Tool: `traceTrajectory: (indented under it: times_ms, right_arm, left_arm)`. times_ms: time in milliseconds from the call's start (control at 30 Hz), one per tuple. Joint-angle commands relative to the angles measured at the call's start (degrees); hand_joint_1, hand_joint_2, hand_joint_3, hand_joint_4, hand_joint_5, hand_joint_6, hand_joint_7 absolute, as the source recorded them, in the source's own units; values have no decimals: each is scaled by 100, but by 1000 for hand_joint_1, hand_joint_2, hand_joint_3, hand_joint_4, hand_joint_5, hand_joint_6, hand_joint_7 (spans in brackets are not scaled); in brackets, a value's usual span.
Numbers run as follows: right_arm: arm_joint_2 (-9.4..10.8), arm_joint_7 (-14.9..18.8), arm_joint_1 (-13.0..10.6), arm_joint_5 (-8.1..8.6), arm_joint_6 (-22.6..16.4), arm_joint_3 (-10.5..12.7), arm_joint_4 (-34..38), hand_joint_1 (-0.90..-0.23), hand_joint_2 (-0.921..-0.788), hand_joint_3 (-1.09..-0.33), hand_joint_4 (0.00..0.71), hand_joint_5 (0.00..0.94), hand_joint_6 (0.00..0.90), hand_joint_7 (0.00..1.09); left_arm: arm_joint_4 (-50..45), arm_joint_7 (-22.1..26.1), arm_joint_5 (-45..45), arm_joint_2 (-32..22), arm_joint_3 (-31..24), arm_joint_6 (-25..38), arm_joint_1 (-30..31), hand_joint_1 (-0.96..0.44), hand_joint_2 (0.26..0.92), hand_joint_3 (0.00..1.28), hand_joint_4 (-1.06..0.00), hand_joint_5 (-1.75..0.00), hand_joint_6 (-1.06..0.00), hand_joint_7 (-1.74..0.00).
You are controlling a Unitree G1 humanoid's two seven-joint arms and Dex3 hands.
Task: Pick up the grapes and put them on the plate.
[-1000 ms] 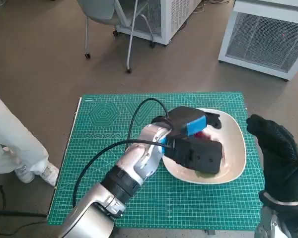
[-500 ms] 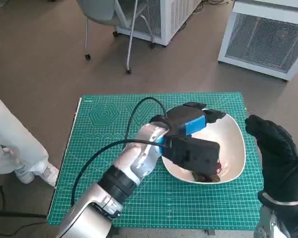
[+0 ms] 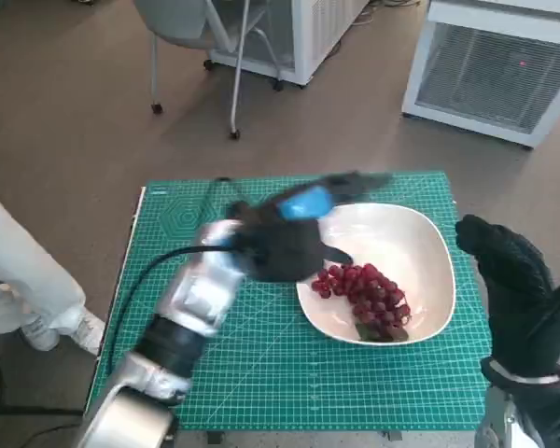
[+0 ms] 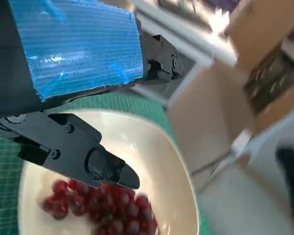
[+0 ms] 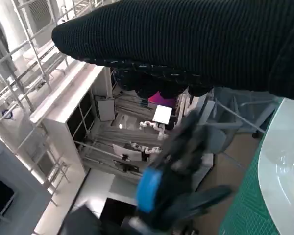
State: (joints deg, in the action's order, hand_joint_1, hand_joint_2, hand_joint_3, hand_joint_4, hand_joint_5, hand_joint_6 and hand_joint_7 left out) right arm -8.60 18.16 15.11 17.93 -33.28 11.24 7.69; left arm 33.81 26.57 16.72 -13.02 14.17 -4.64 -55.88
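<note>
Now that my left hand (image 3: 294, 238) has pulled back off the plate (image 3: 429, 245) in the head view, I see the grapes (image 3: 366, 294) lying on it, so the job looks done. That hand is blurred but holds nothing. My right hand (image 3: 513, 289) waits beside the plate; I cannot tell its fingers. The left wrist view shows bare black fingers (image 4: 88, 159) above the grapes (image 4: 105, 205). The right wrist view shows the plate's rim (image 5: 279, 161).

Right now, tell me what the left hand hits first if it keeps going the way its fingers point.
Probably nothing on the table: the left hand points past the plate's far rim toward the white cabinet. It is blurred and depth is unclear.
</note>
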Motion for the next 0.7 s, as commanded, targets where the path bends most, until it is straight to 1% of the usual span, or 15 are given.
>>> traceTrajectory:
  times_ms: [33, 133, 200, 300, 400, 533, 700]
  right_arm:
    - [30, -11, -12, -4, 76, -15, 50, -478, -921, -528, 555, 2, 215, 642]
    - [51, -20, 52, -47, 49, -45, 102, -478, -921, -527, 555, 3, 216, 642]
    - [61, -24, 81, -67, 41, -60, 125, -479, -921, -527, 556, 3, 217, 642]
    - [77, -29, 108, -90, 40, -83, 133, -478, -921, -526, 557, 3, 217, 641]
    - [84, -26, 125, -101, 38, -96, 139, -477, -921, -525, 557, 4, 217, 640]
    - [72, -5, 143, -102, 22, -97, 166, -476, -921, -525, 558, 4, 218, 639]
    - [48, 20, 149, -90, 10, -100, 183, -476, -921, -525, 557, 3, 218, 638]
  left_arm:
    - [-103, 269, -667, -7, -436, -188, 329, -368, 829, 11, -82, -18, -246, -30]
    - [164, 967, -2433, 104, -1713, -790, 908, -381, 849, 11, -131, -21, -283, -37]
    - [258, 1262, -3077, 190, -2154, -937, 1109, -405, 867, 12, -166, -20, -309, -38]
    - [154, 1458, -3561, 285, -2436, -992, 1340, -432, 892, 15, -190, -16, -328, -37]
    - [-31, 1561, -3854, 320, -2572, -994, 1543, -432, 908, 26, -196, -11, -330, -31]
    - [-401, 1734, -4243, 288, -2745, -842, 1865, -418, 917, 54, -203, -11, -335, -28]
    - [-778, 1743, -4537, 283, -2895, -759, 2180, -420, 920, 76, -217, -14, -339, -28]
